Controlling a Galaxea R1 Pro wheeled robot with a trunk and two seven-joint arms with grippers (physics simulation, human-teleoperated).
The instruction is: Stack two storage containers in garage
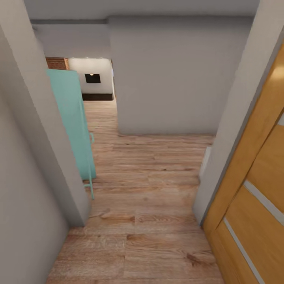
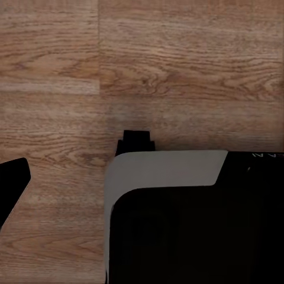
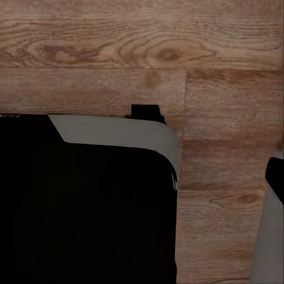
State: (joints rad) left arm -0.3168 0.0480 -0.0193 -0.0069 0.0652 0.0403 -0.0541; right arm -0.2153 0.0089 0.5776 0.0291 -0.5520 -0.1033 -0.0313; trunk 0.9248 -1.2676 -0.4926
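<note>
just a hallway: wood plank floor, teal standing panel on the left, orange door on the right. can't tell either gripper's state.

Light wood plank floor lies beneath a black-and-grey body, possibly the robot's base.

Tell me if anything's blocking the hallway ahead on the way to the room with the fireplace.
Straight ahead a grey wall closes off the hall, so the way bends left. There, a turquoise panel stands at the gap's left side, narrowing it. Past it, the wood floor runs on toward the fireplace with brick to its left. No storage bins are in sight yet.
</note>
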